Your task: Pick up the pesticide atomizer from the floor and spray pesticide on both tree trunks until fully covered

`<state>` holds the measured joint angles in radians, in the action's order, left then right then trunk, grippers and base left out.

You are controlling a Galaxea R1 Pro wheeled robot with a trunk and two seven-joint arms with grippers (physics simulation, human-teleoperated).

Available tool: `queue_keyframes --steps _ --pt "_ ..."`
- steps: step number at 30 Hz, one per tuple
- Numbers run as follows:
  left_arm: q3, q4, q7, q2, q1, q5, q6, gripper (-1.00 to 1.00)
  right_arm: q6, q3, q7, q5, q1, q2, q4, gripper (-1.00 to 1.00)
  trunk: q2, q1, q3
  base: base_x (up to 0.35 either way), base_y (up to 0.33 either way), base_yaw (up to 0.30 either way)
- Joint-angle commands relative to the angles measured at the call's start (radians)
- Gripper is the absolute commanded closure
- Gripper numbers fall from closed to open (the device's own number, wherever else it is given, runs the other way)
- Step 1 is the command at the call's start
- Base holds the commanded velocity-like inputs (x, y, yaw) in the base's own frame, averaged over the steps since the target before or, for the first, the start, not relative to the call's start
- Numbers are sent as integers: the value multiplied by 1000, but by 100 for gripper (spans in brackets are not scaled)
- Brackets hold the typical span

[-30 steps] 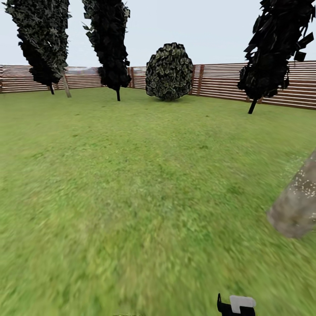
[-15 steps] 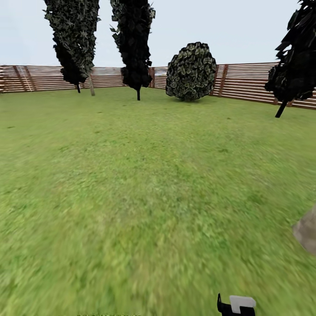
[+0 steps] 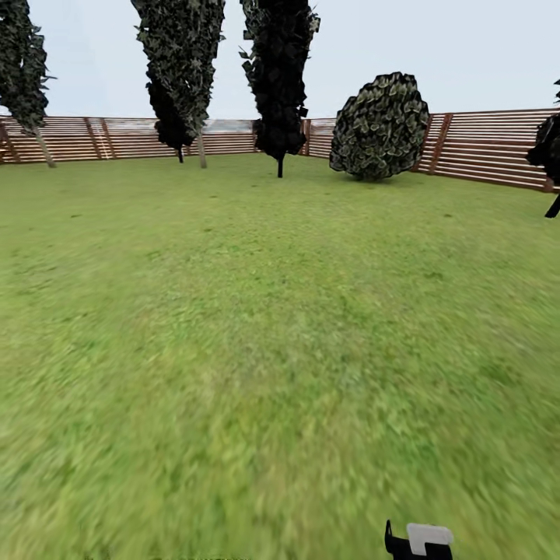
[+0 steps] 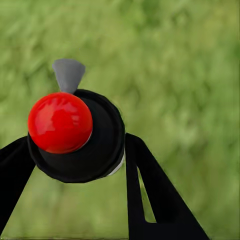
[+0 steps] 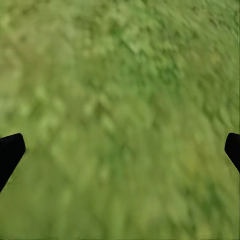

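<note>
Garden: from my head camera I see a wide green lawn (image 3: 257, 327), blurry close to me, with a brown slatted fence (image 3: 482, 148) along the far edge under a pale sky.
Trees: two tall ones with pale trunks and jagged dark green crowns stand by the fence, one at the far left (image 3: 23, 70) and one further in (image 3: 183, 62); the nearer one's thin pale trunk (image 3: 201, 151) shows below its crown.
Other plants: an all-black thin-stemmed tree (image 3: 280, 70) stands just beside them, a round bush (image 3: 379, 127) sits against the fence, and part of another dark tree (image 3: 548, 155) cuts in at the right edge.
Pesticide atomizer: my left wrist camera shows the bottle (image 4: 82, 135) end-on, red top toward the lens, grey nozzle sticking out behind it, grass beyond.
Left gripper: my left gripper (image 4: 75, 160) is clamped on the atomizer, one black finger (image 4: 150, 190) against each side of the dark body.
Right gripper: my right gripper (image 5: 120, 150) is spread wide over bare grass, a fingertip (image 5: 10, 150) at each edge of its wrist camera.
Near edge of head camera: a small black and white robot part (image 3: 420, 540) pokes in low down; I cannot tell which part it is.
</note>
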<state>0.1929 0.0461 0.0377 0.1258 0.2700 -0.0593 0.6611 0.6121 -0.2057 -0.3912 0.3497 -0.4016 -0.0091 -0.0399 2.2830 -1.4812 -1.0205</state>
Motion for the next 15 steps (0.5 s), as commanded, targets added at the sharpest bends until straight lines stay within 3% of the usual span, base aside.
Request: queue_keyframes --steps 1,15 --pt "0 0 0 0 0 0 0 100 0 0 0 0 0 0 0 -100 0 0 0 0 0 281" --pt "0 0 1 0 0 0 0 100 0 0 0 0 0 1 0 -100 0 0 0 0 0 281"
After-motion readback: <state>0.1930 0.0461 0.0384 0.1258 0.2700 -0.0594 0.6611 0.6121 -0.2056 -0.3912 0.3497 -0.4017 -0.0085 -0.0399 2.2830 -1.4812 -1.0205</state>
